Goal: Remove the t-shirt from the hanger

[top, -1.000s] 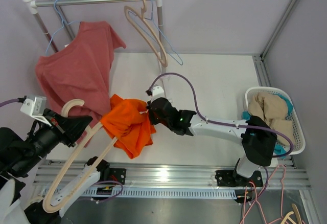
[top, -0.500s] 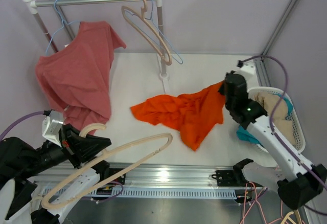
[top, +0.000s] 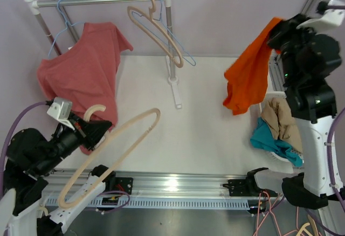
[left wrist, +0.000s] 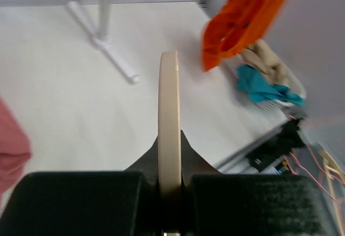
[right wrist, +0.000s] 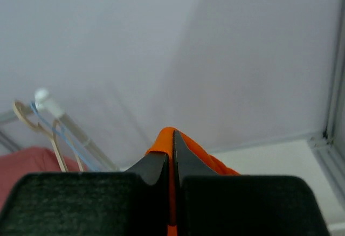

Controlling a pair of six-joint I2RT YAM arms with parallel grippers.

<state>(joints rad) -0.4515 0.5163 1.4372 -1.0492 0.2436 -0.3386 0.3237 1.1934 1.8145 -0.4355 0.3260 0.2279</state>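
The orange t-shirt (top: 249,75) hangs free in the air at the upper right, off the hanger. My right gripper (top: 280,27) is raised high and shut on its top edge; the cloth (right wrist: 168,137) shows pinched between the jaws. My left gripper (top: 92,129) at the lower left is shut on the bare beige wooden hanger (top: 116,144), which slants over the table's front edge. In the left wrist view the hanger bar (left wrist: 168,112) runs straight out from the jaws, with the t-shirt (left wrist: 242,18) far off at the upper right.
A rack rail (top: 97,1) at the back holds a red shirt (top: 81,74) on a blue wire hanger and an empty beige hanger (top: 156,31). The rack's post (top: 171,58) stands mid-table. A white basket (top: 283,139) with tan and teal clothes sits at the right.
My right arm has swung up and right, lifting the orange t-shirt off the table into the air. My left gripper has tilted the bare hanger more upright.
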